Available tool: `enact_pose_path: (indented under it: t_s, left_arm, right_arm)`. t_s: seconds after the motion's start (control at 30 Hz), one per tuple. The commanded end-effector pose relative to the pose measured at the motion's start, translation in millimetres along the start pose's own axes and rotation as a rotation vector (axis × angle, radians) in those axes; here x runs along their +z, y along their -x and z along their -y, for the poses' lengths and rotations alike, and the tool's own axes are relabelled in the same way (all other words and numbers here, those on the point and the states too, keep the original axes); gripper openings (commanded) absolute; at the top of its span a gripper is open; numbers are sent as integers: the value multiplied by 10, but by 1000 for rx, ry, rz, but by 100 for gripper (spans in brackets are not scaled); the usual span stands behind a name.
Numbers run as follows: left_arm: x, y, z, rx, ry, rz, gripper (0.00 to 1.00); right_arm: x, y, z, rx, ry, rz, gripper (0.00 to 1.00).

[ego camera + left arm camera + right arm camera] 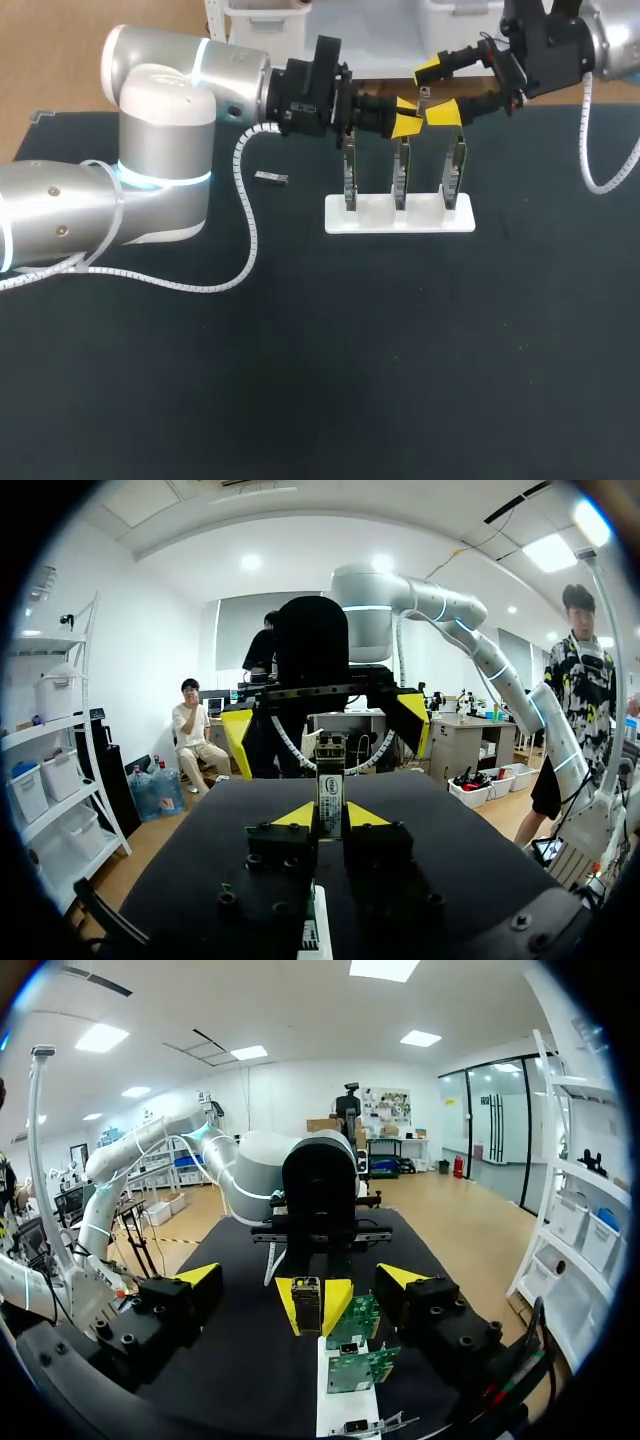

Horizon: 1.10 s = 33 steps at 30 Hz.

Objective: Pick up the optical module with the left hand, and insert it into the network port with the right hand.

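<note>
My left gripper (408, 115) is shut on the optical module (421, 100), a small silver block, and holds it above the white stand (400, 222). In the left wrist view the module (330, 790) stands upright between the yellow tips of the left gripper (330, 815). My right gripper (438, 92) is open and faces the left one, one yellow tip on each side of the module without touching it. From the right wrist the module (307, 1302) lies just ahead of the right gripper (300, 1274). Green network boards (355, 1320) stand in the stand beneath.
Three green boards (402, 175) stand upright in the white stand at the table's far middle. A second small silver module (270, 177) lies on the black mat (400, 350) to the stand's left. My left arm's white cable (245, 220) trails over the mat.
</note>
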<state>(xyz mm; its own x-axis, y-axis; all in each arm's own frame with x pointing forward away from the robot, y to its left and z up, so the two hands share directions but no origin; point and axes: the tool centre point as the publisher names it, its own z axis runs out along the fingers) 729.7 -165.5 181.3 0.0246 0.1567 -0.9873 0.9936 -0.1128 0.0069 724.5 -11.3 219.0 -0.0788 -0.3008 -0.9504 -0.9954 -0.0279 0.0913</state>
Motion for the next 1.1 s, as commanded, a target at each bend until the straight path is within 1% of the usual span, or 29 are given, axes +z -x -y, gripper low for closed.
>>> enact_pose_path:
  t_s: [0.03,0.5,0.53,0.57,0.63,0.7,0.8,0.83,0.93,0.97,1.03,1.07,1.1]
  left_arm:
    - [5,-3,-8,1,-1,-2,0]
    - [5,-3,-8,1,-1,-2,0]
    - [5,-3,-8,1,-1,-2,0]
    - [5,-3,-8,1,-1,-2,0]
    - [5,-3,-8,1,-1,-2,0]
    - [5,-3,-8,1,-1,-2,0]
    - [5,-3,-8,1,-1,-2,0]
    - [5,-3,-8,1,-1,-2,0]
    - [5,-3,-8,1,-1,-2,0]
    - [5,-3,-8,1,-1,-2,0]
    - [5,-3,-8,1,-1,-2,0]
    - [5,-3,-8,1,-1,-2,0]
    - [5,-3,-8,1,-1,-2,0]
  right_arm:
    - [0,-3,-8,-1,-2,-1,100]
    - [0,-3,-8,-1,-2,-1,100]
    - [0,-3,-8,-1,-2,-1,80]
    - [0,-3,-8,-1,-2,-1,49]
    - [0,-3,-8,-1,-2,-1,39]
    - [0,-3,-8,-1,-2,-1,35]
    - [0,-3,-8,-1,-2,-1,30]
    - [0,-3,-8,-1,-2,-1,32]
    - [0,-3,-8,-1,-2,-1,27]
    - [0,-3,-8,-1,-2,-1,16]
    - [0,-3,-8,-1,-2,-1,2]
    - [0,-3,-8,-1,-2,-1,0]
    - [0,-3,-8,-1,-2,-1,0]
